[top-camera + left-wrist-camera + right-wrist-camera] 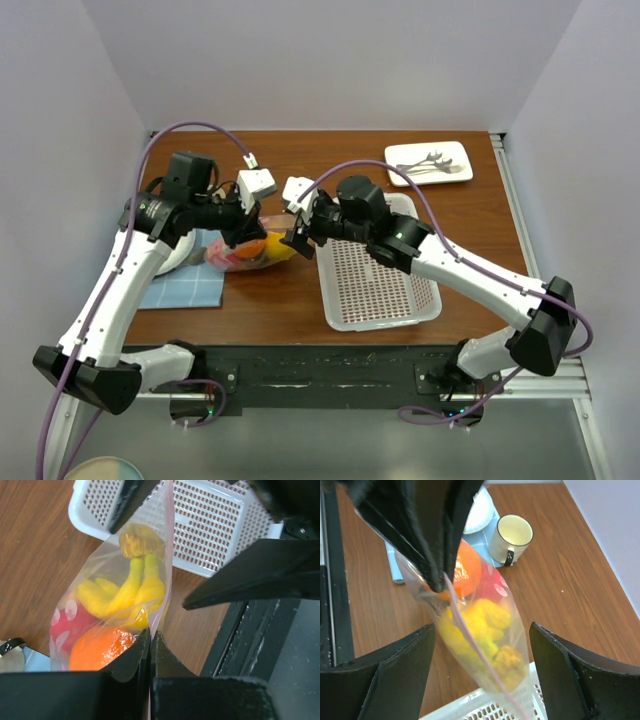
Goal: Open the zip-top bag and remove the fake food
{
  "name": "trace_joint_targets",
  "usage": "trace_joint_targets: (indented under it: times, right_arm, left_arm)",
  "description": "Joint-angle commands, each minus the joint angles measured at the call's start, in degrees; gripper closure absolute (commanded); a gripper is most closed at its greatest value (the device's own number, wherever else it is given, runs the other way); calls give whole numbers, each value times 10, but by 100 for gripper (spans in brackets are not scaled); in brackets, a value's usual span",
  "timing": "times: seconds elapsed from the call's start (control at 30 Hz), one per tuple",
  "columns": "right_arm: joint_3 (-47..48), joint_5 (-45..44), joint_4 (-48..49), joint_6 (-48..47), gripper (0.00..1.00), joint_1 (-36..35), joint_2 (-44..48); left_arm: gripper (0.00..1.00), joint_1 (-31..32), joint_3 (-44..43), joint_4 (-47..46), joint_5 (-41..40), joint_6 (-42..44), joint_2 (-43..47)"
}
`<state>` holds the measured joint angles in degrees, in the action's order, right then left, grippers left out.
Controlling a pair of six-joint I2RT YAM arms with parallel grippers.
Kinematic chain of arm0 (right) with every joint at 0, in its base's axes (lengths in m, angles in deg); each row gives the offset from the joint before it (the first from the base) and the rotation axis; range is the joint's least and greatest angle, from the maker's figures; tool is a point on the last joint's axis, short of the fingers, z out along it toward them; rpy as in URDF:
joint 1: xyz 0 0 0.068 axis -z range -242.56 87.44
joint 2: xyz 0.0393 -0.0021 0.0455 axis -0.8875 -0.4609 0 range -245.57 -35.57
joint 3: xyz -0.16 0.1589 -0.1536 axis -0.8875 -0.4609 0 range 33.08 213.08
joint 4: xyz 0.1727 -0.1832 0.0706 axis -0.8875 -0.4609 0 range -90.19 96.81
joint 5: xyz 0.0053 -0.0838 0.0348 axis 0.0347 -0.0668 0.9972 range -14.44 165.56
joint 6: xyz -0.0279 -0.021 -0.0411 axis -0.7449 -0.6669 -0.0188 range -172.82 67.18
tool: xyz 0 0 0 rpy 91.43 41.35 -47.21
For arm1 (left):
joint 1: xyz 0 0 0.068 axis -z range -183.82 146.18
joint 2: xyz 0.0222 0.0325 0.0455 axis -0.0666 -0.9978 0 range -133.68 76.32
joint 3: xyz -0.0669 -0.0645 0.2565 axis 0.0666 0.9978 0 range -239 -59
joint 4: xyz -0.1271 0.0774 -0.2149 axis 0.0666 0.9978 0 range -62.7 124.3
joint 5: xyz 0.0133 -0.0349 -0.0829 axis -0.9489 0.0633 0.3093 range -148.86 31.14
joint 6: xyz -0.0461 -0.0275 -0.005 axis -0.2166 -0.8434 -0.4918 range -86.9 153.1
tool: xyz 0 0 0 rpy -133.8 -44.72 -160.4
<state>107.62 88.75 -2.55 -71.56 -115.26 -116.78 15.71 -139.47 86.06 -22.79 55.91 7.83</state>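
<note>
Your left end effector point(150, 639) is clamped on the bag point(95, 580) at its rim; right end effector point(481, 630) gapes wide around it, over the tabletop's point(290, 292) left half. Grab both layers and the zip won't part, fruit point(136, 587) trapped; that thin pinch could slip.

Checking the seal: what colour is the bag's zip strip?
Pink zip strip, clearest in left wrist view.

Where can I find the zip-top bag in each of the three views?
Top external: the zip-top bag is left of centre, left of the white basket.
Left wrist: centre-left, basket above it.
Right wrist: centre, basket corner below it.
Shared landmark: the white basket.
</note>
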Motion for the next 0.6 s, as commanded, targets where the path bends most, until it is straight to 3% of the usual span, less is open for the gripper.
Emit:
trace_joint_targets:
  times: [0.0,0.13,0.2,0.3,0.33,0.37,0.4,0.43,0.5,0.53,0.57]
  right_arm:
    - [31,10,19,-30,21,1,-13]
    - [54,30,4,-36,21,-1,-22]
    - [57,41,-1,-30,24,-4,-20]
    - [75,75,-36,-28,48,-8,-24]
    - [82,86,-48,-28,68,-10,-26]
    - [92,99,-60,-27,79,-11,-31]
    - [94,101,-74,-25,89,-13,-33]
    - [91,100,-77,-17,100,-13,-32]
    - [70,72,-60,-2,100,-13,-22]
    - [60,61,-51,5,100,-13,-17]
    - [36,45,-41,11,100,-13,-10]
  left_arm:
    - [100,1,-64,83,64,91,-9]
    - [100,1,-110,158,76,186,-23]
    - [100,1,-116,165,67,193,-25]
    - [100,1,-114,158,59,199,-32]
    - [100,1,-114,156,57,199,-35]
    - [98,1,-113,148,56,196,-37]
    - [92,1,-111,144,57,196,-39]
    - [66,1,-109,139,57,189,-39]
    - [17,1,-107,107,46,173,-34]
    - [1,0,-104,88,36,140,-30]
    - [0,-1,-102,41,22,124,-22]
